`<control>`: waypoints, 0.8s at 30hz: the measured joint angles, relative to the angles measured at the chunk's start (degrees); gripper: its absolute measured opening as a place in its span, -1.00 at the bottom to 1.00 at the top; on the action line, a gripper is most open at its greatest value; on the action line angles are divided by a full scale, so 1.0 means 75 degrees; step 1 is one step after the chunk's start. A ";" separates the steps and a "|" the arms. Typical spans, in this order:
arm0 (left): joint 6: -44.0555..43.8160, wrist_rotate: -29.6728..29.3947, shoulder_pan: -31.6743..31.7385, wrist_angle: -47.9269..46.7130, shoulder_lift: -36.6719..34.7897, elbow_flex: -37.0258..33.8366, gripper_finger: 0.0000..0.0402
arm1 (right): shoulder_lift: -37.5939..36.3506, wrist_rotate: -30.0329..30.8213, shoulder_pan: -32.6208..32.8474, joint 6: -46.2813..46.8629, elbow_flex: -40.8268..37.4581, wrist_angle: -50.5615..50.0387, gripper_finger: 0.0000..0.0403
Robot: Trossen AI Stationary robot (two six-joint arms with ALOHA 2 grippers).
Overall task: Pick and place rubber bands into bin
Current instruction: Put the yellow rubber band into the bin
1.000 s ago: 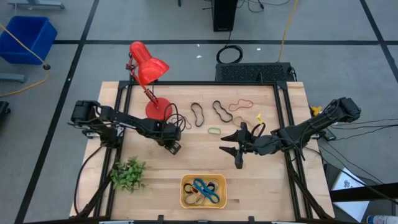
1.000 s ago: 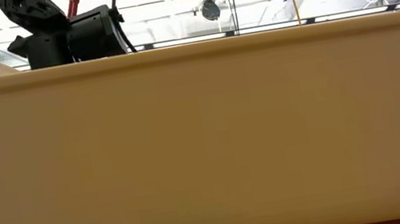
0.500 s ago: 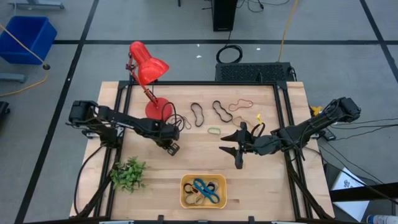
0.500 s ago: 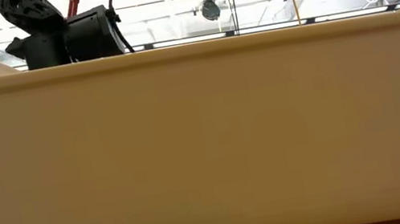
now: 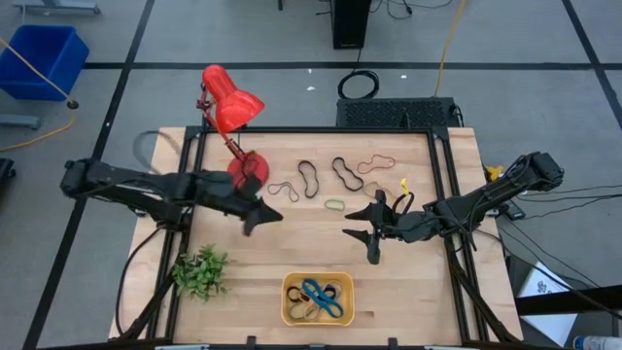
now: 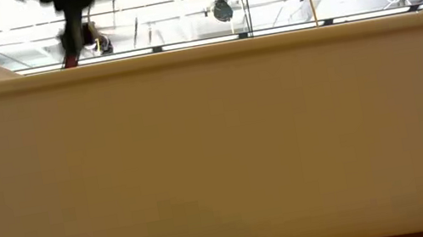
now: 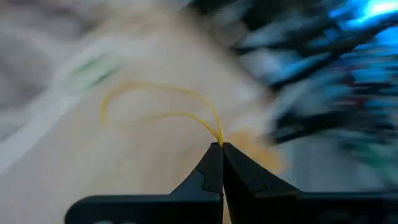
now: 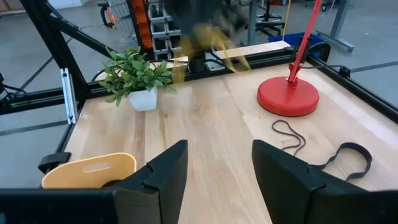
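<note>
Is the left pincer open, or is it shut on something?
Shut. In the left wrist view the left pincer has its tips pressed together on a thin yellow rubber band, whose loop hangs free beyond the tips.

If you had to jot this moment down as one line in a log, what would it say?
left gripper: shut on yellow rubber band, above table | right gripper: open, waiting mid-table | bin: holds several bands | loose bands remain near lamp

The low view is almost wholly filled by the bin's wall [image 6: 217,152], hiding the bench behind it. Around the left claw [image 7: 221,152], everything beyond its pinched yellow rubber band [image 7: 161,102] is smeared. The right claw's [image 8: 217,168] fingertips are in view.
</note>
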 joint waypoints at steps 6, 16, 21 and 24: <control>0.1432 0.0397 -0.0921 0.3261 -0.0254 0.0038 -1.00 | 0.0000 0.0020 0.0000 -0.0088 0.0003 -0.0079 -0.15; 0.3145 -0.1462 -0.2575 -0.0376 0.1583 0.3022 -1.00 | 0.0000 0.0009 0.0000 -0.0146 0.0003 -0.0182 -0.14; 0.4033 -0.1803 -0.3112 -0.1725 0.3147 0.4705 -1.00 | 0.0000 0.0000 0.0000 -0.0073 0.0003 -0.0613 -0.14; 0.4182 -0.1813 -0.3319 -0.1902 0.3975 0.5338 -1.00 | 0.0000 -0.0008 0.0003 0.0207 0.0003 -0.0921 -0.13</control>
